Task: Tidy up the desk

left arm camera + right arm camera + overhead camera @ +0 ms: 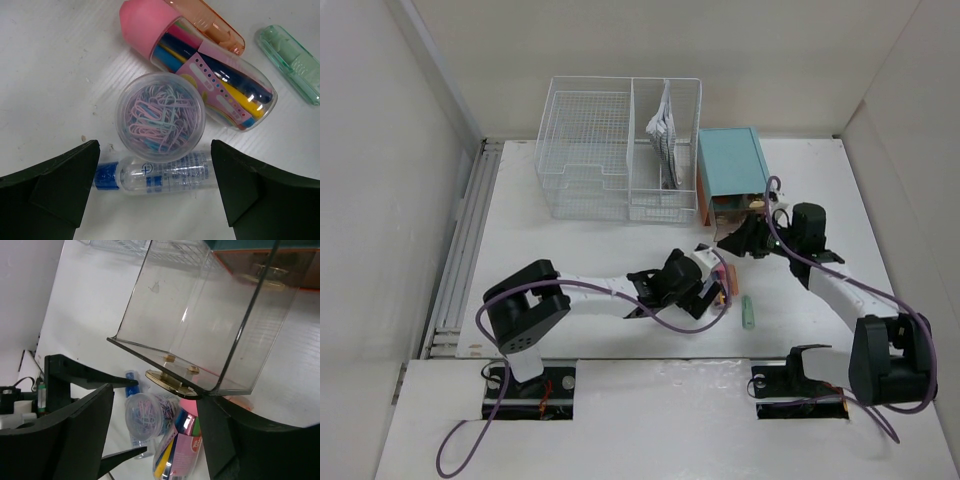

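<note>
The white desk (570,270) holds a cluster of stationery at its middle. My left gripper (712,283) is open and hangs low over it. In the left wrist view it (154,150) straddles a clear glue bottle with a blue cap (165,175), lying against a round jar of pastel paper clips (161,116). A pink-capped clear pen case (210,80) lies beyond them. My right gripper (740,240) is open, its jaws (156,400) on either side of the gold knob (170,380) of a clear drawer (200,315) pulled out of the teal box (732,160).
A green transparent piece (292,62) and an orange transparent one (215,25) lie beside the pen case. A white wire basket (610,150) with a striped cloth stands at the back, left of the teal box. A metal rail (470,240) runs along the desk's left edge.
</note>
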`<state>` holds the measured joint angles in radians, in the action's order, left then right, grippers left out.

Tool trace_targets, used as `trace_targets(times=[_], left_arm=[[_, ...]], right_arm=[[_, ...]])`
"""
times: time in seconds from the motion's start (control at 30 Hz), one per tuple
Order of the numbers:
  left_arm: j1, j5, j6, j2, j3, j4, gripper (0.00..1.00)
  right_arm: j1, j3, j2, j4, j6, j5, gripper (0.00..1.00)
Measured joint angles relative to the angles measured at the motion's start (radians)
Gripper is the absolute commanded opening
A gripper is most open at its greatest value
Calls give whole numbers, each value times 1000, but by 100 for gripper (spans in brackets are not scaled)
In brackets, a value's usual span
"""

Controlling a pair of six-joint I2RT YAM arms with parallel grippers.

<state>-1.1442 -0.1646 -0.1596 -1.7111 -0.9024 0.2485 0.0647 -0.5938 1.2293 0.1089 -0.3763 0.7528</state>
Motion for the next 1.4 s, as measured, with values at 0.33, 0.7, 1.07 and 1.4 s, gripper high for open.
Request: trace_targets(times=[0.33, 0.7, 1.07, 1.4], left_arm=[[0, -21, 36, -40, -48, -10, 83], [36, 41, 55, -77, -82, 1, 58], [56, 83, 58, -89, -97, 4, 3], [67, 82, 36, -79, -99, 4, 0]], right_arm=[[-24, 0, -77, -77, 23, 32, 71], [-105, -21, -154, -98, 21, 109, 74], [-103, -80, -89, -49, 19, 249, 82], [-125, -125, -241, -70, 64, 291, 82]])
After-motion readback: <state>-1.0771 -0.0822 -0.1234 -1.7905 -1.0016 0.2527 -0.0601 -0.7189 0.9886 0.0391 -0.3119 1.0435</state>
